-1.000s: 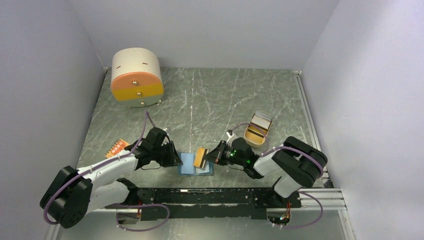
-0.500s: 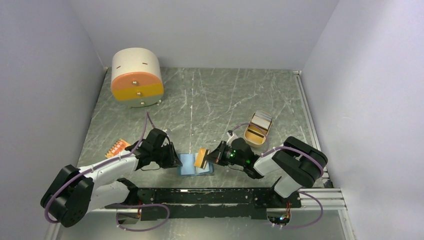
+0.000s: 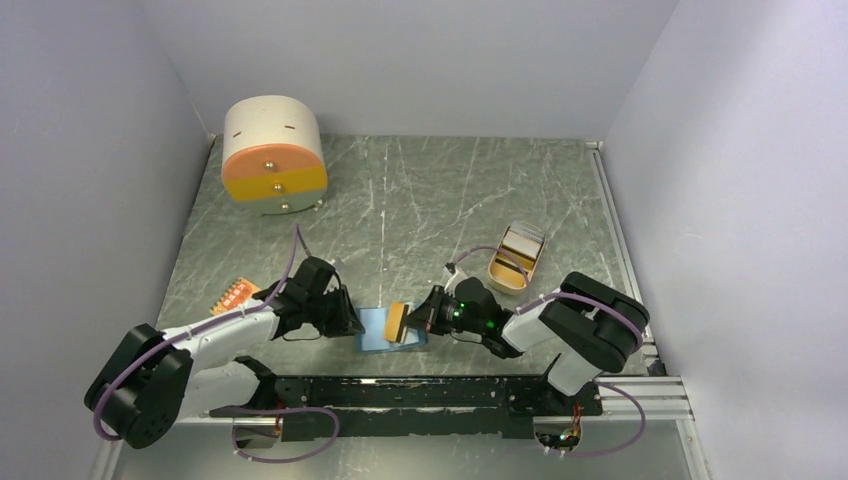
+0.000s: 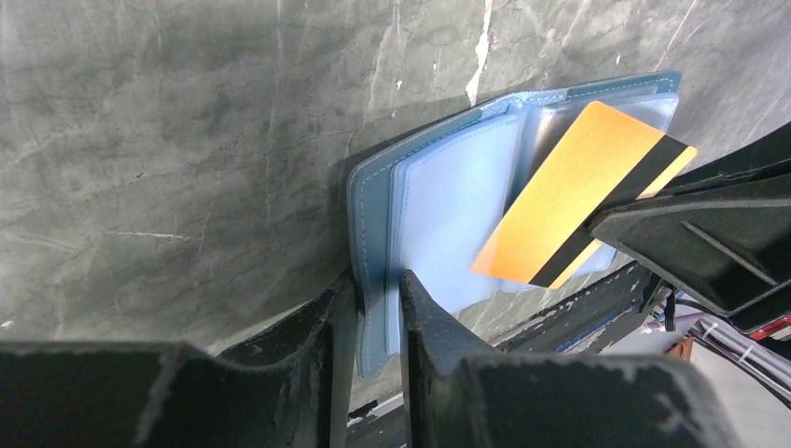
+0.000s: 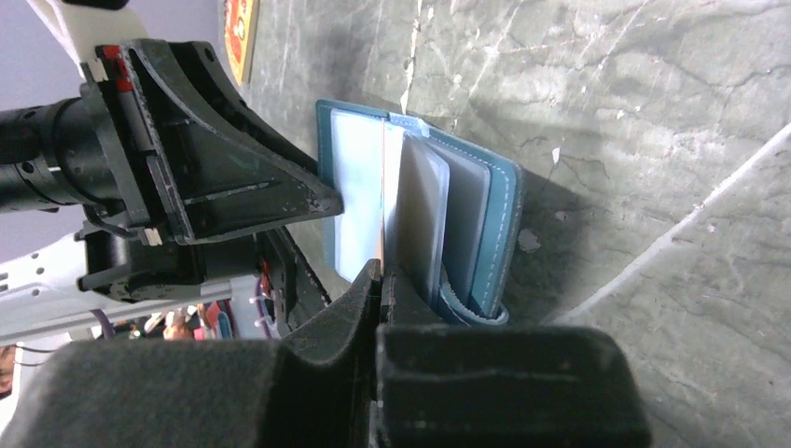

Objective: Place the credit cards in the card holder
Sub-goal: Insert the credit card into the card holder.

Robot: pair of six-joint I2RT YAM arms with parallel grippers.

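While my left claw (image 4: 373, 299) clamped the wallet (image 4: 438, 201) open on the surface (image 4: 187, 140), my right claw (image 5: 378, 275), gripping the orange card (image 4: 571, 191), had edged it leftward, seemingly nearer a pocket.

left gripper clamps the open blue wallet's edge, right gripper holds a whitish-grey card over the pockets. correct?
Not quite: the card is orange-yellow with a black stripe, not whitish-grey, as the left wrist view shows. The rest holds: the left gripper clamps the edge of the open blue wallet, and the right gripper holds the card over its pockets.
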